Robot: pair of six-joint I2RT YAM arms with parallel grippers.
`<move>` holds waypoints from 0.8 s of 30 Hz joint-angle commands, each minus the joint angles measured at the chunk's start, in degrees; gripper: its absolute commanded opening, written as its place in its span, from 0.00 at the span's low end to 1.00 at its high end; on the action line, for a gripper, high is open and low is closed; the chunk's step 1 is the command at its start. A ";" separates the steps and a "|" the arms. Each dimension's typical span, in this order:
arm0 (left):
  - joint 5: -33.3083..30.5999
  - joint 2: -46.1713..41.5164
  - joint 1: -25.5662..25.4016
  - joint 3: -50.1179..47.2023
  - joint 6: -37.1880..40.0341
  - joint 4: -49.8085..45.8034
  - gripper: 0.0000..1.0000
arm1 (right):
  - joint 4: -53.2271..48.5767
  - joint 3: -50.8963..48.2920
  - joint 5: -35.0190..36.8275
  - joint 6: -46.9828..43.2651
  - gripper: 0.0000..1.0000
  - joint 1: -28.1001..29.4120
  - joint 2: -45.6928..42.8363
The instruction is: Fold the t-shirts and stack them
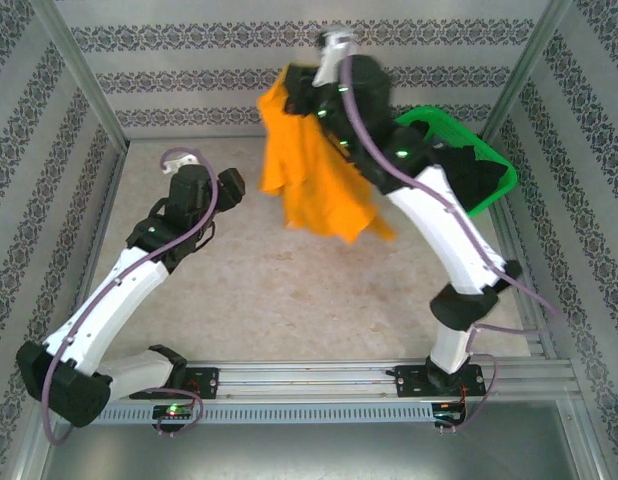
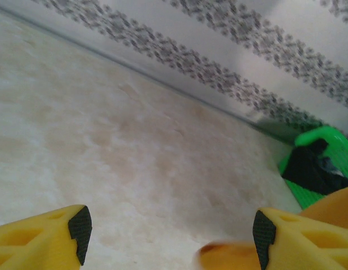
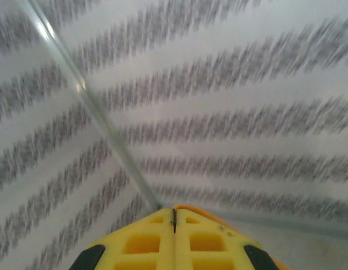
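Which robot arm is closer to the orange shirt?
Right. The right tool is shut on the orange shirt, holding it up in the air. The left tool is open, apart from the shirt, over the table to its left.

We see a lab robot cell: silver aluminium frame posts (image 1: 82,75) and grey patterned wall panels (image 1: 189,60) enclosing a beige tabletop (image 1: 289,300).

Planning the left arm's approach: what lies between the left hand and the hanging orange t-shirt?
Nothing but bare tabletop, in the top view; the open left hand sits apart from the orange t-shirt.
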 commanded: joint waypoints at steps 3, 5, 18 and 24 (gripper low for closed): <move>-8.22 -5.29 1.02 -2.87 -0.83 -7.88 0.77 | -9.41 -0.45 -14.61 7.76 0.00 1.30 12.48; -8.23 -6.44 1.19 -3.35 -1.76 -10.66 0.77 | -11.59 -0.12 -18.39 9.05 0.11 0.94 14.97; 8.69 -5.53 1.12 -12.97 -6.04 -23.89 0.74 | -8.68 -28.31 -22.01 9.06 0.52 -7.39 2.82; 14.26 1.89 -3.63 -21.93 -10.91 -15.36 0.74 | -1.91 -44.98 -25.72 8.88 0.52 -8.01 1.11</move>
